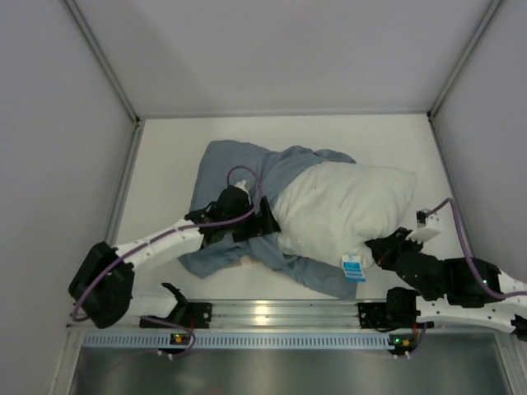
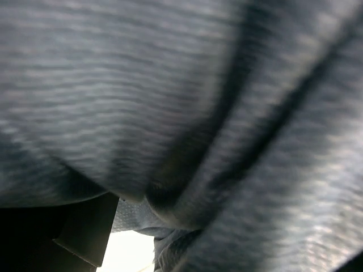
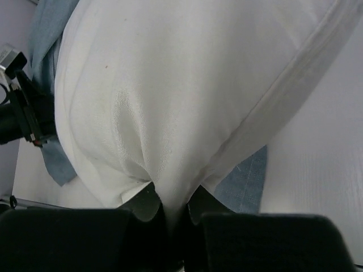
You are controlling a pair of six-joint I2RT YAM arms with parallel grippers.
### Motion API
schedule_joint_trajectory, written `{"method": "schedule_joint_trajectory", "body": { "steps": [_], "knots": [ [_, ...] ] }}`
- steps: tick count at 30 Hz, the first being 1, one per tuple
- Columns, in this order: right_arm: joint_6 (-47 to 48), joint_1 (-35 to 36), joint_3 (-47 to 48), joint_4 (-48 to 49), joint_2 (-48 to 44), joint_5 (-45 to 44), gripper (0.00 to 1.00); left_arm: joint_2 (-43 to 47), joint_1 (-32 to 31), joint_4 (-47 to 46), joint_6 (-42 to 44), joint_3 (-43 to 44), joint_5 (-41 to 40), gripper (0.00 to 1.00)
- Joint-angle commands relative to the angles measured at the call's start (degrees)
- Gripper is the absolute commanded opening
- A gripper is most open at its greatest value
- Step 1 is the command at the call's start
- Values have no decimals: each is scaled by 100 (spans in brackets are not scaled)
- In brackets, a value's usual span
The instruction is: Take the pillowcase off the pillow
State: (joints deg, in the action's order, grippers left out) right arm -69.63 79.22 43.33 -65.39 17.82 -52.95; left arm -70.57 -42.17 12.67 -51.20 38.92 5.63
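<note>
At near right: right claw (image 3: 170,202) pinches pillow (image 3: 170,102) corner (likely anchoring it) | left claw (image 1: 263,220) on pillowcase (image 1: 239,161), wide open

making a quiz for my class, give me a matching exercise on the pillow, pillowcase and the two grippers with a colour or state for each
1 pillow
2 pillowcase
3 left gripper
4 right gripper

a buried in striped cloth
b pinching white fabric
c white, mostly uncovered
d blue-grey, bunched at pillow's left

Pairs: 1-c, 2-d, 3-a, 4-b
</note>
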Motion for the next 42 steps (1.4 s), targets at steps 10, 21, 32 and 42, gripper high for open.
{"method": "schedule_joint_trajectory", "body": {
  "steps": [10,21,32,42],
  "knots": [
    [-525,-65,-53,-325,-323,-145,0,23,535,139,542,909,186,99],
    [-473,-56,993,-906,-1193,-524,0,2540,543,1511,-276,-631,-2214,99],
    [-745,-56,1748,-1828,-1624,-471,0,1097,561,1116,-109,-499,-2215,99],
    [-667,-65,1907,-2040,-1994,-409,0,1502,561,1193,-715,-1018,-2751,99]
  ]
}}
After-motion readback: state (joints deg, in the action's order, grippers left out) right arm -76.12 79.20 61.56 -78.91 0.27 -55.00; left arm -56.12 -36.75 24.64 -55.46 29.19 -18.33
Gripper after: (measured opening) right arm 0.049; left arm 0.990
